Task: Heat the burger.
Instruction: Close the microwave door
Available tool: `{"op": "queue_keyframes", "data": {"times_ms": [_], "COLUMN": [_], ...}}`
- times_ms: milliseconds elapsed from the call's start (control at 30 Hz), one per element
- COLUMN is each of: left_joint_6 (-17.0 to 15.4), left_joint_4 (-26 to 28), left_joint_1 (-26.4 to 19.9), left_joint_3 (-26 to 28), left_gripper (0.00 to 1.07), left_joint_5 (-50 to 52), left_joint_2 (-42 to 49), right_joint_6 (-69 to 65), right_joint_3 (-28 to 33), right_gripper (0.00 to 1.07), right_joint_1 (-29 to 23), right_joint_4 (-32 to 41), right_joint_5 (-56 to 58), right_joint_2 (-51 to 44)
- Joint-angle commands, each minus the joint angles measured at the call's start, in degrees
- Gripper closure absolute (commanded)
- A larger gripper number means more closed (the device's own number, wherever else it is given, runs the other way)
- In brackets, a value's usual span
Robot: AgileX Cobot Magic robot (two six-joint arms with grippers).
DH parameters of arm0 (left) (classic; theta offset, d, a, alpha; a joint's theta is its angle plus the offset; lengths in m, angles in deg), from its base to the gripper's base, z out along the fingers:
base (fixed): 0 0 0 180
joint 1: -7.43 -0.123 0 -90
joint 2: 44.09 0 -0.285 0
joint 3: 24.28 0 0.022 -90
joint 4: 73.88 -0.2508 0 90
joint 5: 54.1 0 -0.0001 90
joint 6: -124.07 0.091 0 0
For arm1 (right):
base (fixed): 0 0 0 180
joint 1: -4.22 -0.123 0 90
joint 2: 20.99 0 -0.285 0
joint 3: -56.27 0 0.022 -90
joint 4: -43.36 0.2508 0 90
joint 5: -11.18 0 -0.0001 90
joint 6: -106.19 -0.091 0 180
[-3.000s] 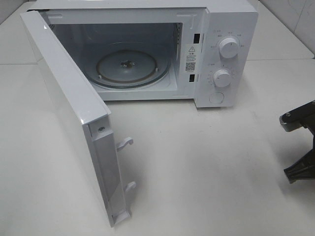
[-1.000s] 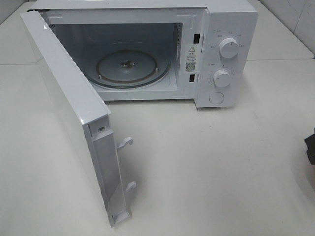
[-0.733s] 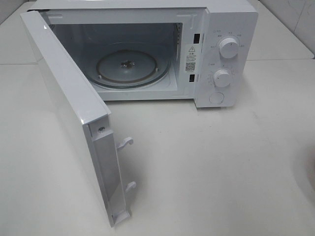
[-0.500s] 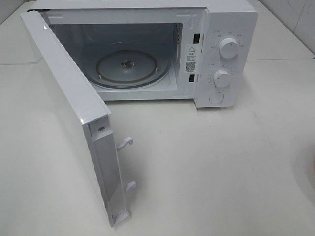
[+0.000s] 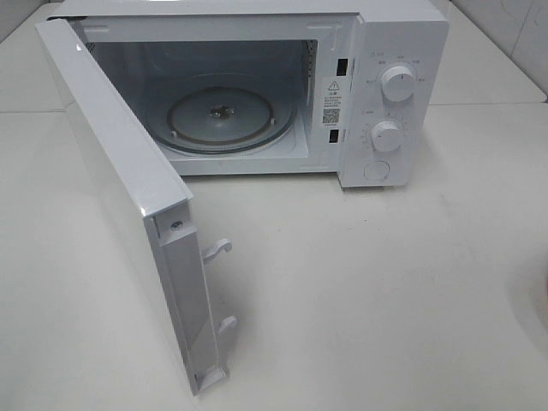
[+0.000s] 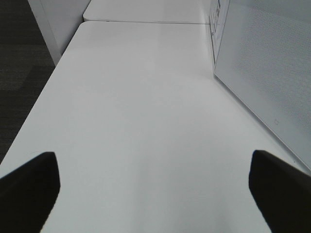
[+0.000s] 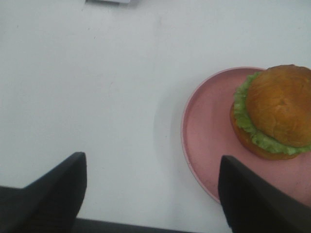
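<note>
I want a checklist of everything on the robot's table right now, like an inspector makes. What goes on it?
Surface: white table, bare in front of the microwave.
Job's things: burger sits on a pink plate, seen only in the right wrist view. Microwave stands at the back, door swung wide open, glass turntable with nothing on it.
Clutter: nothing seen.
Grippers: left gripper open over bare table beside the door. Right gripper open, holding nothing, next to the plate.
Cables: nothing seen.
Surroundings: dark floor beyond the table edge.
</note>
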Motion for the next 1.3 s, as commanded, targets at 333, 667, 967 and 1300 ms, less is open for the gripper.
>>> {"op": "queue_keyframes", "data": {"times_ms": [333,667,967,1300], "left_joint_6": [0.00,0.00,0.00,0.00], "left_joint_4": [-0.06,-0.06,-0.06,-0.06], "left_joint_1": [-0.11,-0.11,-0.11,-0.11], "left_joint_3": [0.00,0.00,0.00,0.00], "left_gripper": [0.09,0.09,0.09,0.09], "left_joint_5": [-0.06,-0.06,-0.06,-0.06], "left_joint_2": [0.86,0.86,0.86,0.86], "right_joint_6": [2.75,3.09,3.09,3.27], "right_joint_3": [0.11,0.23,0.23,0.23], "right_gripper": [0.35,0.40,0.43,0.43], "right_joint_1": [8.37,9.00,9.00,9.00], "right_joint_4": [2.64,2.64,2.69,2.69], "right_joint_5": [-0.52,-0.52,-0.57,-0.57], "right_joint_2": [-14.78,-20.00,-20.00,-20.00]}}
